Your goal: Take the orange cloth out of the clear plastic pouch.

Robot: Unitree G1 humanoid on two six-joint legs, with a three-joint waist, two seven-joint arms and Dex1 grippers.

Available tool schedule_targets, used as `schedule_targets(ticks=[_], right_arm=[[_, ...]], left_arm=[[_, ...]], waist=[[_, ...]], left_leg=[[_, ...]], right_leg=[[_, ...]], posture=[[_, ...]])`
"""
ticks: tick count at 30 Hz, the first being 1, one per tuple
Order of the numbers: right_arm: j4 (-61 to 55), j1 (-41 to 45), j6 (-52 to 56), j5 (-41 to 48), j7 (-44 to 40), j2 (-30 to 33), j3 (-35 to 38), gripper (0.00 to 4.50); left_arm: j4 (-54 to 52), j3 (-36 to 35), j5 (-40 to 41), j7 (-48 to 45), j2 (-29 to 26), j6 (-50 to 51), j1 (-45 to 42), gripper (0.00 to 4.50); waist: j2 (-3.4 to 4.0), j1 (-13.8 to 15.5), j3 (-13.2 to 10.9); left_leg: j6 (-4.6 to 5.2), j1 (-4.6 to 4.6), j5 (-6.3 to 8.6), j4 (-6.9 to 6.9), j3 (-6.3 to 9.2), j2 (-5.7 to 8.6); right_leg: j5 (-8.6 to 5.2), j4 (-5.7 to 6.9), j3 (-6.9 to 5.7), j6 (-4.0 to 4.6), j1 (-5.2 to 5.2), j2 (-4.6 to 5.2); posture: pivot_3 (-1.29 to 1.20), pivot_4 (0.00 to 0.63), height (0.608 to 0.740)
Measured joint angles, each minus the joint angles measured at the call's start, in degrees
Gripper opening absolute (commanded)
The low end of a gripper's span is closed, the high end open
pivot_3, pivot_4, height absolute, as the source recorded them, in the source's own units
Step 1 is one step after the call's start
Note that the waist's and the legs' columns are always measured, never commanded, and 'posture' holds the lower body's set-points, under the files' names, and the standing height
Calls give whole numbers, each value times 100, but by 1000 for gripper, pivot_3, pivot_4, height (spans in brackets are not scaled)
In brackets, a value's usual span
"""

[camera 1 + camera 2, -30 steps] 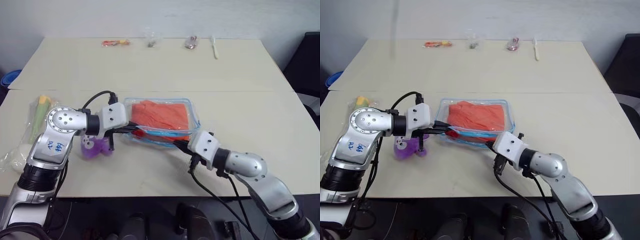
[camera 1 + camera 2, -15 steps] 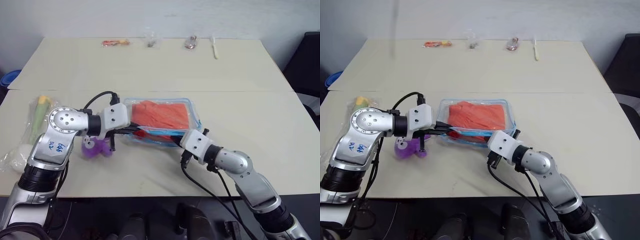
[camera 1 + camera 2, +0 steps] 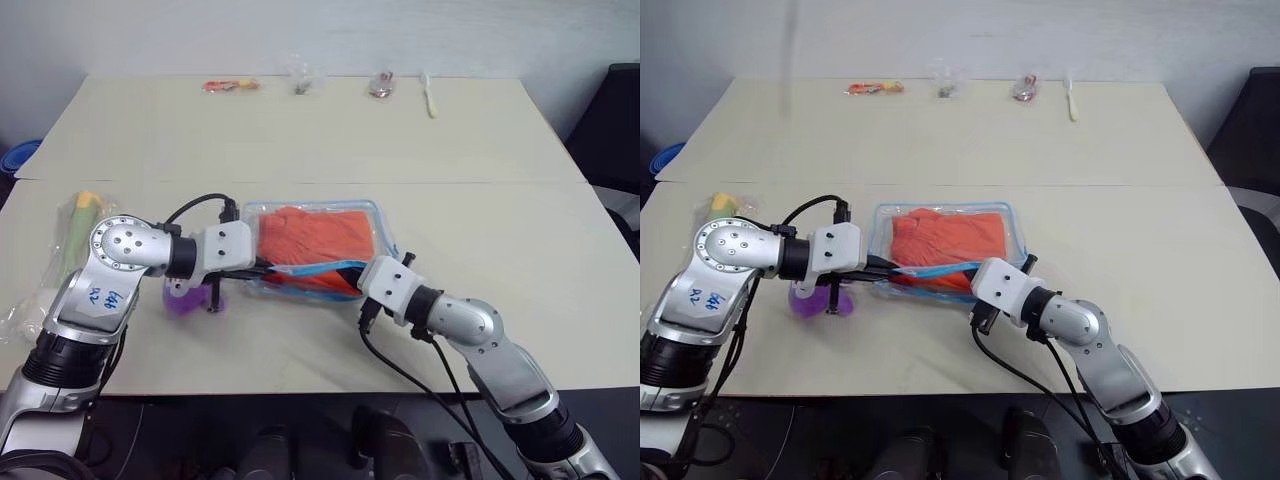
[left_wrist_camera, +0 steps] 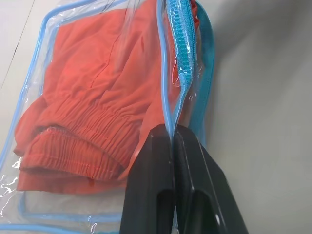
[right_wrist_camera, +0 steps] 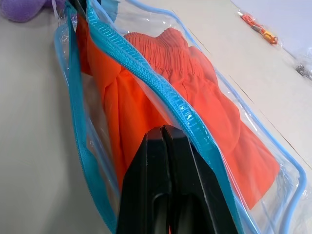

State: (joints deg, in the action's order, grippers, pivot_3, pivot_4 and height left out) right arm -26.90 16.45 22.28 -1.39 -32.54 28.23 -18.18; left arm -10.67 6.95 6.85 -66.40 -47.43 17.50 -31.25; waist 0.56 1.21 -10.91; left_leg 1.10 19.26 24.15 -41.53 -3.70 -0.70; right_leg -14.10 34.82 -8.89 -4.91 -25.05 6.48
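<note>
The clear plastic pouch [image 3: 322,245] lies just beside the purple plush toy [image 3: 188,297], orange cloth [image 4: 92,92] inside. Left pincer [image 4: 173,139] pinches its zipper edge, right pincer is shut inside the mouth; best spread the mouth gently before grabbing the cloth.

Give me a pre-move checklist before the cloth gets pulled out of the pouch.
1. Left gripper shut on the pouch rim: ok.
2. Right gripper shut inside the pouch mouth: ok.
3. Pouch mouth parted: ok, the two blue edges stand apart in the right wrist view.
4. Cloth out: not ok, it is inside.
5. A gripper free to grab the cloth: ok, only the left one holds the pouch.
6. Purple toy apart from the pouch: ok.
</note>
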Motion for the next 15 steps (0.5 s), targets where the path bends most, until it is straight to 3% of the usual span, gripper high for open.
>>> schedule_targets(ticks=[6, 14, 15], right_arm=[[1, 0, 0, 0, -3, -2, 0, 0], [10, 0, -1, 0, -39, -2, 1, 0], [12, 0, 0, 0, -44, -2, 2, 0]], left_arm=[[0, 14, -3, -74, -52, -138, 1, 2788], [79, 31, -31, -41, -47, -345, -26, 2788], [123, 34, -32, -15, -11, -348, -65, 2604]], waist=[[0, -1, 0], [0, 1, 0], [0, 5, 0]], left_leg=[[0, 0, 0, 0, 0, 0], [0, 0, 0, 0, 0, 0], [0, 0, 0, 0, 0, 1]], right_leg=[[0, 0, 0, 0, 0, 0], [0, 0, 0, 0, 0, 0], [0, 0, 0, 0, 0, 1]], posture=[[0, 150, 740], [0, 150, 740], [0, 150, 740]])
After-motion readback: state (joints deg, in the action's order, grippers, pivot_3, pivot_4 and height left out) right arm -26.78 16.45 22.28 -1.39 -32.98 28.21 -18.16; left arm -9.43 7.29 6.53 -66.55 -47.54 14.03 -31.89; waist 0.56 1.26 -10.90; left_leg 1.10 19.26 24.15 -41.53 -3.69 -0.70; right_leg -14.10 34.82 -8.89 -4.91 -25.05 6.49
